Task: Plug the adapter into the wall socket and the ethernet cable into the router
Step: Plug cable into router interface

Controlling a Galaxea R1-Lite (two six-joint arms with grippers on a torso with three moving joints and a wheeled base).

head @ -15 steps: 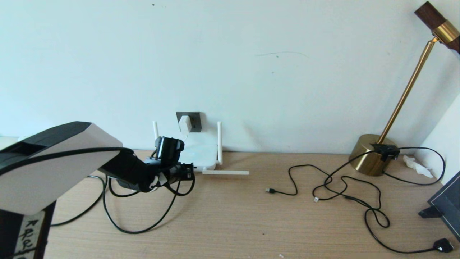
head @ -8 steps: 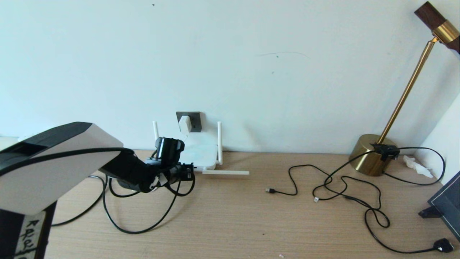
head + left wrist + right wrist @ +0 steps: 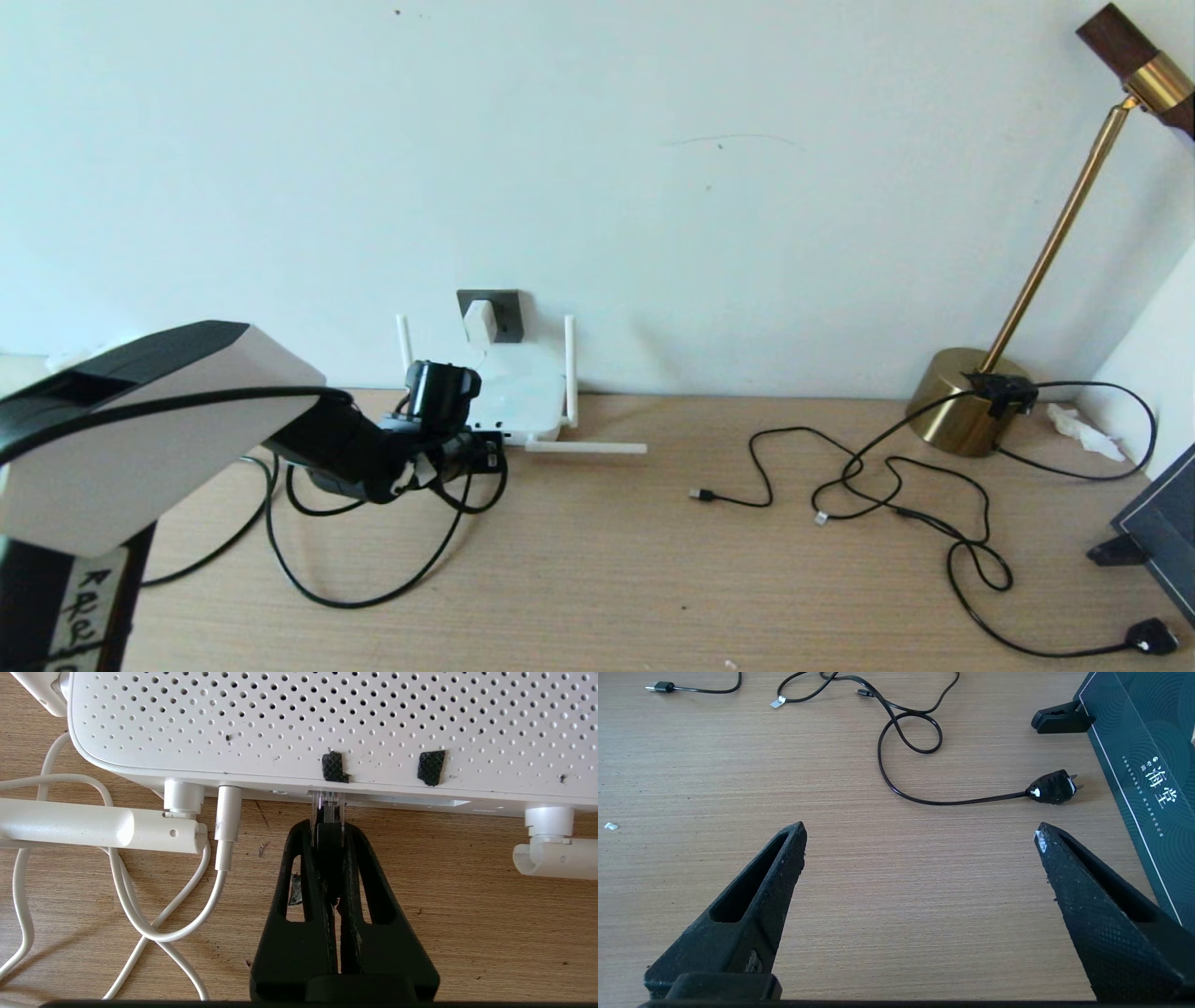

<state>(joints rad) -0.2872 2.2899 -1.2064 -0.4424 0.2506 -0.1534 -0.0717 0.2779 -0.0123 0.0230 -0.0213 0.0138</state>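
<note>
The adapter (image 3: 480, 322) already sits in the wall socket (image 3: 505, 311), at about 12 o'clock above the router (image 3: 523, 397), so that half looks done. The left gripper (image 3: 328, 847) has its fingers (image 3: 299, 858) closed on the ethernet cable (image 3: 373, 583) connector, whose clear tip is at or just inside a router port; whether it has latched cannot be told. Judged from this, only seating and release remain. The right gripper (image 3: 920, 830) hovers over the worktop (image 3: 738, 765), fingers wide apart and empty.
</note>
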